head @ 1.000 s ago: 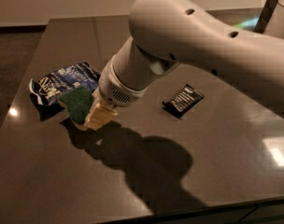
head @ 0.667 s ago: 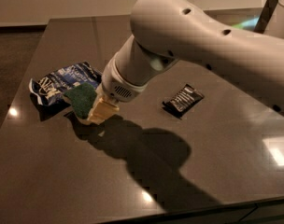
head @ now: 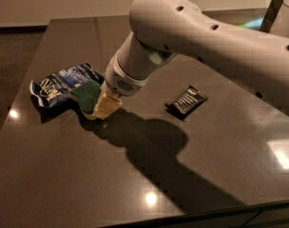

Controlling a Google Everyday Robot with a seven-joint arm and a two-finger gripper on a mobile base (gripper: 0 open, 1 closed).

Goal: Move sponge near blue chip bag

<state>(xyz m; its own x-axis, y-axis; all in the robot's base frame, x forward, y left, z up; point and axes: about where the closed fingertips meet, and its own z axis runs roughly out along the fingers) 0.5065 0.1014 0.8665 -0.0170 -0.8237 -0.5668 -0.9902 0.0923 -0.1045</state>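
The blue chip bag (head: 63, 83) lies crumpled at the left of the dark table (head: 135, 184). The sponge (head: 87, 95), green top showing, is tilted just off the bag's lower right edge, touching or almost touching it. My gripper (head: 105, 107) comes down from the big white arm and is opening at the sponge's right side, low over the table. The pale fingers (head: 108, 103) show next to the green top. The sponge's yellow base is mostly hidden.
A small black wrapper with white text (head: 186, 101) lies right of the gripper, mid-table. The arm's shadow falls across the table's middle. The table's left edge is near the bag and its front edge runs along the bottom.
My gripper has carried the sponge a little back and to the right, closer against the blue chip bag's edge. The bag and the black wrapper have not moved.
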